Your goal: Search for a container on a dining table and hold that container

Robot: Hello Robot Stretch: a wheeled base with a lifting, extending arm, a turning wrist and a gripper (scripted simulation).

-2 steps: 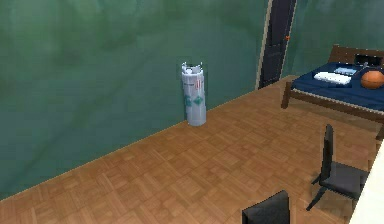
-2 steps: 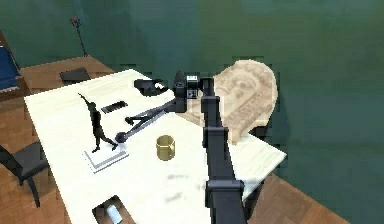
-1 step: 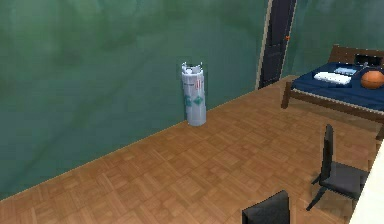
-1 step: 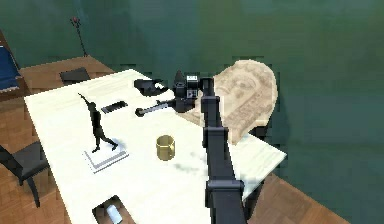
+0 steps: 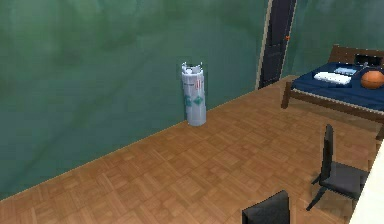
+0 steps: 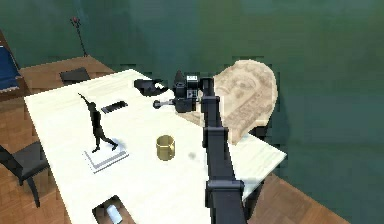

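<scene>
Reaching over the table with the hand, likely to line up a grasp. Cannot tell its spread or any hold. Taking the small gold container as target: upright on the table, short of the hand, beside the arm; probably calls for drawing back.

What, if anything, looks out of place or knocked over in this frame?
Nothing spilled or toppled. On the table, the dark statuette and brass cup stand upright. Mildly odd: an orange ball lies on the bed.
</scene>
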